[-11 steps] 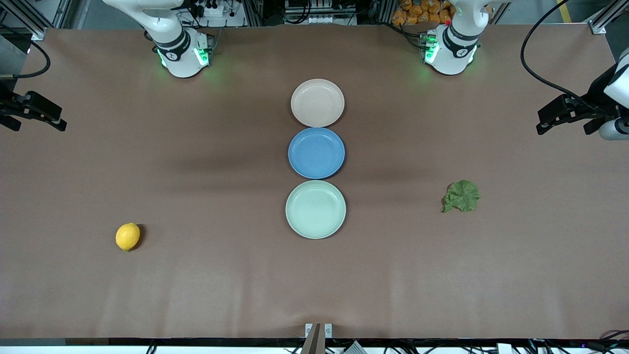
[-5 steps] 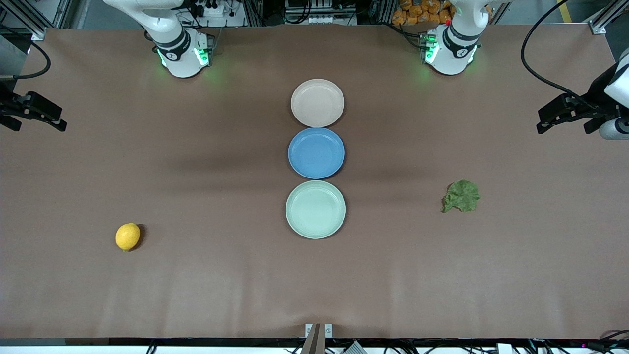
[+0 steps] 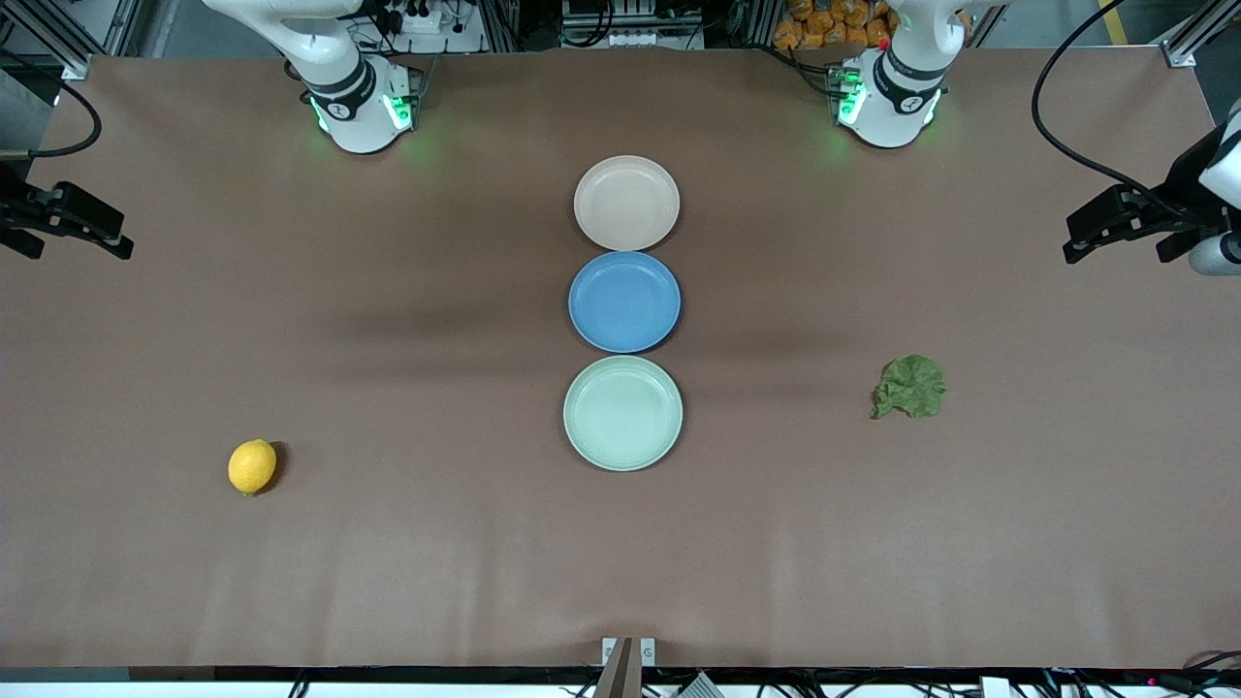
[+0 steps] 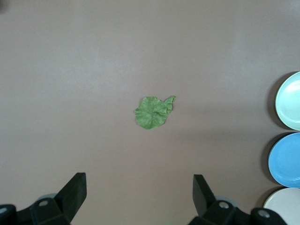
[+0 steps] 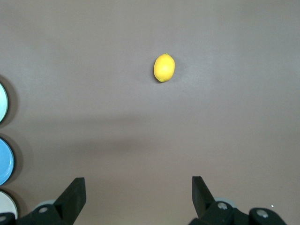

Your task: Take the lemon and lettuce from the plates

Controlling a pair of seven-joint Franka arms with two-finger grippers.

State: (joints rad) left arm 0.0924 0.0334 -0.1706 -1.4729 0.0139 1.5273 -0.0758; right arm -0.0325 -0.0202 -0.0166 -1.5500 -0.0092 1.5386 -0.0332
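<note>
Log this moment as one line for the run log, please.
lemon: on table, right arm's end | lettuce: on table, left arm's end | plates: bare | left gripper: open, above lettuce | right gripper: open, above lemon

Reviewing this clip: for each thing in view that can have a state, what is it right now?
lemon: lying on the bare table toward the right arm's end, on no plate, not held.
lettuce: lying crumpled on the table toward the left arm's end, not held.
beige-pink plate: empty.
blue plate: empty.
mint green plate: empty.
left claw: open, empty, high over the table.
right claw: open, empty, high over the table.
</note>
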